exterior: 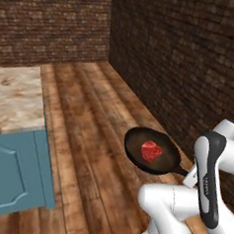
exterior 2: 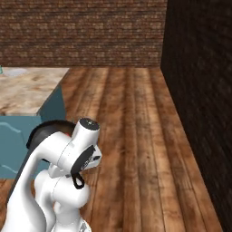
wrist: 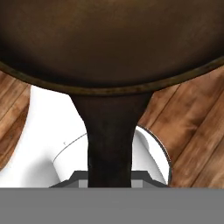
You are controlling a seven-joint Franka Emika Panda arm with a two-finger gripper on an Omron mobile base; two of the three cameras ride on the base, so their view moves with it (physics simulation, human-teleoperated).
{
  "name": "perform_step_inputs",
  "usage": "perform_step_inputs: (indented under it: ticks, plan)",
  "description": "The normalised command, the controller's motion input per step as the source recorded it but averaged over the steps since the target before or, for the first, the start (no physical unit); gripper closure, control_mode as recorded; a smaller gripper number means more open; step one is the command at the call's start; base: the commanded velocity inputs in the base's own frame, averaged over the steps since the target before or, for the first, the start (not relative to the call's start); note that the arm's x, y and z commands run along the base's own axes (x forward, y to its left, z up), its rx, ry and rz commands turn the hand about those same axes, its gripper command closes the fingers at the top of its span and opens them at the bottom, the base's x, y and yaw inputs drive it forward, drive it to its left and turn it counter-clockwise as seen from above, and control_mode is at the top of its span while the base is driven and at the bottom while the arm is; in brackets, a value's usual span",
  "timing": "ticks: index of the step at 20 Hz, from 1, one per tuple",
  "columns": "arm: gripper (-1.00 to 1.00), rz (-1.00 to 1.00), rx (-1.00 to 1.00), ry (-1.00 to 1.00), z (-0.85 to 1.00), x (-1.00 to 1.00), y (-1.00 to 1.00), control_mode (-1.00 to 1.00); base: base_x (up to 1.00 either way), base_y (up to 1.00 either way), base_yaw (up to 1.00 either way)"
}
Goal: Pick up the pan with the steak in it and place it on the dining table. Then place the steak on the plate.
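At the left of the left base view stands the large island desk with beige-brown marbled stone top and teal panelled base (exterior: 14,99). Its near right corner is the part closest to the robot. No plate can be made out on the stretch of top that shows.

Right of that corner, across bare wooden plank floor (exterior: 88,137), the round black cast-iron pan with brownish inner surface (exterior: 136,152) is held level in the air, well apart from the desk and not over it. The small red marbled steak (exterior: 151,151) rests inside, near the pan's centre.

The pan's short black handle runs from the bowl down and right toward the white arm; that is its long axis, with the bowl pointing away from the hand. In the hand view the handle (wrist: 110,144) runs straight out from the wrist into the bowl.

The fingertips are visible, closed on both sides of the handle; judging by the airborne pan, they grip the handle.

Judgement: the desk lies left of the pan, so the carry must go leftward.
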Motion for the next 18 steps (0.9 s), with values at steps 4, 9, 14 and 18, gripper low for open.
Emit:
perform_step_inputs:
  ticks: [4,9,14,18]
  plan:
    - [1.00,0.00,0.00,0.00,0.00,0.00,0.00,1.00,0.22,-1.00,-0.02]
    - [1.00,0.00,0.00,0.00,0.00,0.00,0.00,1.00,0.09,-0.96,-0.01]
    - [1.00,0.00,0.00,0.00,0.00,0.00,0.00,1.00,0.07,-0.08,0.00]
    - [1.00,0.00,0.00,0.00,0.00,0.00,0.00,1.00,0.91,0.00,0.00]
